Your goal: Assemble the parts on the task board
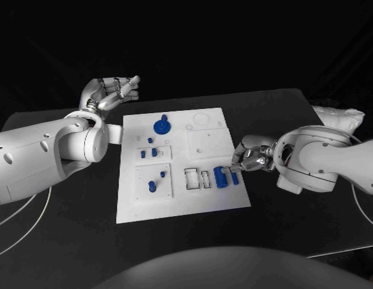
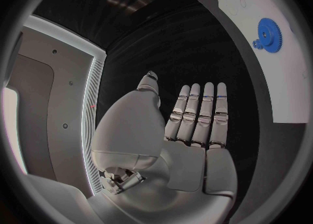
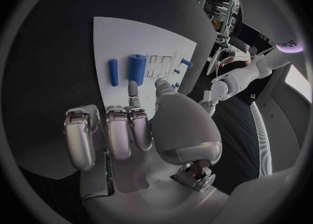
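The white task board (image 1: 182,205) lies mid-table. A blue gear (image 1: 162,126) sits near its far edge, small blue pieces (image 1: 148,153) lie at its left, and two more stand in a lower-left plate (image 1: 156,182). At the right edge lie a blue block (image 1: 221,177) and a thin blue cylinder (image 1: 235,178). My right hand (image 1: 249,158) is over that edge. Its forefinger and thumb reach out apart while the other fingers curl, and the forefinger's tip is above the end of the blue block (image 3: 137,69), next to the cylinder (image 3: 113,72). My left hand (image 1: 113,91) hovers past the board's far left corner, fingers straight, holding nothing.
Empty rectangular slots (image 1: 192,179) lie just left of the blue block. The left wrist view shows the flat left hand (image 2: 195,125) over black table, with the gear (image 2: 268,35) on the board (image 2: 290,94) off to one side. Both white forearms flank the board.
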### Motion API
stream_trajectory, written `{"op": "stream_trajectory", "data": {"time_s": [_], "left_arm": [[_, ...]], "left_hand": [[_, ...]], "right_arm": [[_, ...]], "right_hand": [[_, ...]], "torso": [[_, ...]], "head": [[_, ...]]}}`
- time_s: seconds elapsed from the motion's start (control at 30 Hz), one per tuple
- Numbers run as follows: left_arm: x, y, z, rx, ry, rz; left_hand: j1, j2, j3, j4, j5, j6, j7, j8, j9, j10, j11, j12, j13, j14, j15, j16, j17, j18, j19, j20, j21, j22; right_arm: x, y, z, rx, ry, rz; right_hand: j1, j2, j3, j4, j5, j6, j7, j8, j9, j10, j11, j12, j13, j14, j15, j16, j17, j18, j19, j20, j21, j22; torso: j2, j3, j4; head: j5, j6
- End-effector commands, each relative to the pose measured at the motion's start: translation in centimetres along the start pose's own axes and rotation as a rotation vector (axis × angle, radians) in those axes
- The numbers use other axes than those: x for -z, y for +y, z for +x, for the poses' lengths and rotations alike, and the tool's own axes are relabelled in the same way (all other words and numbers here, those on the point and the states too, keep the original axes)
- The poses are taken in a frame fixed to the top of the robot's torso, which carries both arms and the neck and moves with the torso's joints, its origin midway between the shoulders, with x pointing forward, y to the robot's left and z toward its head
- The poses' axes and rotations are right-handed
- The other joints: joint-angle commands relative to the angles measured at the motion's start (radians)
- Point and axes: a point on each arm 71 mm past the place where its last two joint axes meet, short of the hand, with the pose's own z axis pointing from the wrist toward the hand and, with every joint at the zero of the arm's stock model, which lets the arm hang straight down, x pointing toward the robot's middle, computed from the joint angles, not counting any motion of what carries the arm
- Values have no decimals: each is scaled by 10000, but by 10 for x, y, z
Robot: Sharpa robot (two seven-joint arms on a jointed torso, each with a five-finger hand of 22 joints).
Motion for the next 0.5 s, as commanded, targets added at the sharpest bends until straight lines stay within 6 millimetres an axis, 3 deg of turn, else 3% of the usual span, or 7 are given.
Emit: {"op": "stream_trajectory", "data": {"time_s": [0.03,0.5], "left_arm": [[0,-1,2,121,190,67],[2,-1,-2,123,162,46]], "left_hand": [[0,81,54,7,35,-83,0,61,14,-54,-5,47,3,-85,-1,65,-11,104,54,24,-13,-12],[0,81,54,7,35,-83,0,61,14,-54,-5,47,3,-85,-1,65,-11,104,54,24,-13,-12]], "right_arm": [[-3,0,2,467,-90,358],[-19,7,13,1183,181,596]], "right_hand": [[-47,-107,82,-9,59,80,-1,-2,33,1063,-69,37,2627,1042,-106,41,2632,-66,1046,-90,45,2627],[-233,-149,209,9,-20,-109,59,-290,128,1063,-39,37,2627,1042,-92,41,2632,-66,1046,-111,45,2627]], "torso": [[-2,-3,20],[4,-11,12]], "head": [[-13,1],[41,1]]}}
